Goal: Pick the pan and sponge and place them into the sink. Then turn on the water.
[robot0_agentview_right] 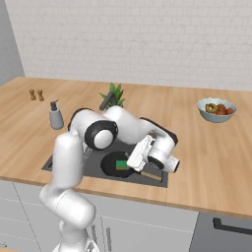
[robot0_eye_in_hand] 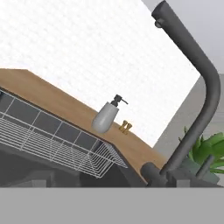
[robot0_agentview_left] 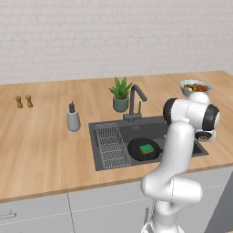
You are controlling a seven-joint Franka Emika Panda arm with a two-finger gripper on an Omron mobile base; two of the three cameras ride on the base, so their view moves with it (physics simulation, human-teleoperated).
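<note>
The round black frying pan [robot0_agentview_left: 143,149] lies inside the dark grey rectangular sink [robot0_agentview_left: 101,132], the small green sponge [robot0_agentview_left: 146,148] on it. The two-finger gripper's jaws are spread, holding nothing.

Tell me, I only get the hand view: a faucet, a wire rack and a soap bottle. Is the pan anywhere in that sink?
Observer: Yes. The pan lies in the sink, beside the wire rack.
Operator: And the sponge?
Observer: The green sponge lies on top of the pan.
Operator: Is anything else on the counter that I can't see?
Observer: A bowl of fruit stands on the counter, beyond the sink's other end from the soap bottle.
</note>
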